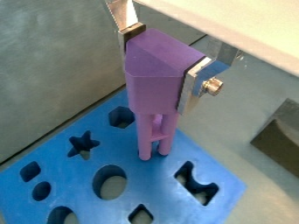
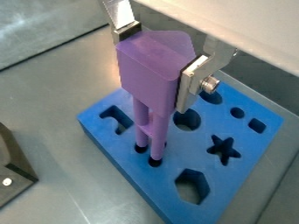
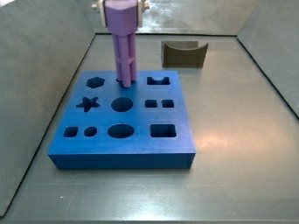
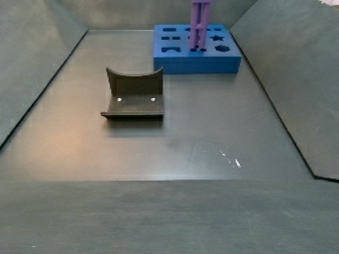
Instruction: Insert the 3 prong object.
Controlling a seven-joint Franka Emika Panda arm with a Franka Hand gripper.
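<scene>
My gripper (image 1: 163,57) is shut on the wide head of the light purple 3 prong object (image 1: 156,79) and holds it upright over the blue block (image 1: 163,179). The silver fingers (image 2: 197,74) press on two opposite sides of the head. The prongs point down and their tips meet the block's top next to the round hole (image 2: 191,122); how deep they sit I cannot tell. In a side view the peg (image 3: 122,48) stands on the far part of the block (image 3: 117,160), with the gripper (image 3: 121,7) at the frame's top. It also shows in a side view (image 4: 199,25) on the block (image 4: 199,65).
The blue block has several shaped holes, among them a star (image 1: 79,144) and a hexagon (image 3: 96,83). The dark olive-brown fixture (image 4: 133,96) stands on the grey floor apart from the block; it also shows in a side view (image 3: 184,52). Grey walls enclose the floor.
</scene>
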